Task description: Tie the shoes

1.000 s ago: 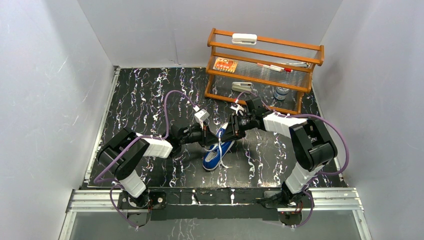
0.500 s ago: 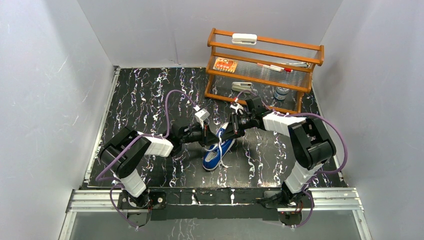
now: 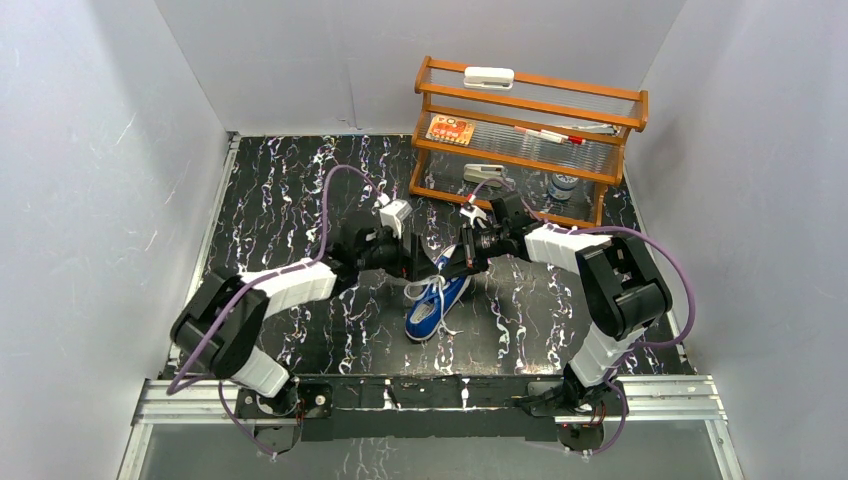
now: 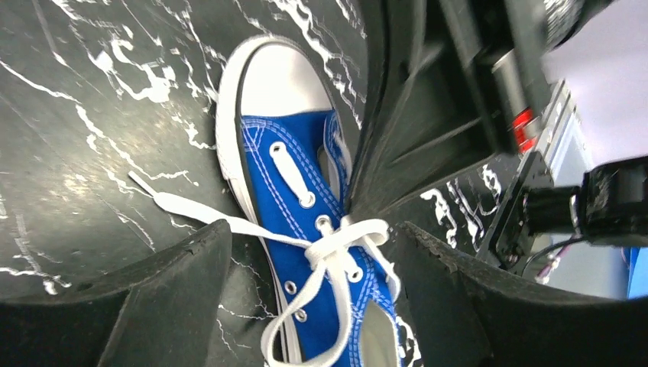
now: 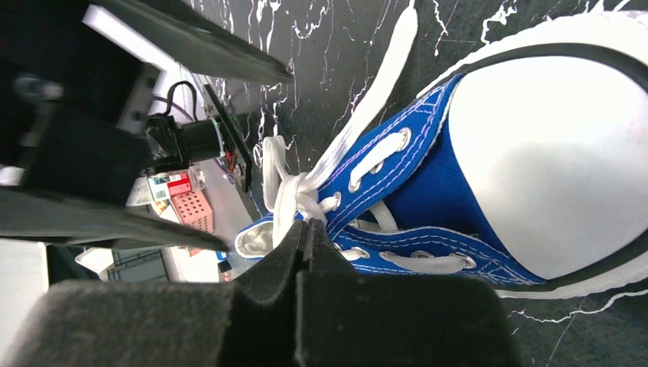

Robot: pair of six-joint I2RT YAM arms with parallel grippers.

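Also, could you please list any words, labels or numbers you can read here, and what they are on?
None can be read.
Orange card on the wooden rack: print too small.
Bottle label: too small.
Blue sneaker: no brand or text visible.

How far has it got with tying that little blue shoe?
Done, it seems: the laces are crossed into a first knot on the blue sneaker. In hand: the right arm's jaws are shut right at that knot, though whether they pinch lace is unclear; the left arm's jaws stand open. Left: no finished bow shows, and one lace end lies loose on the table.
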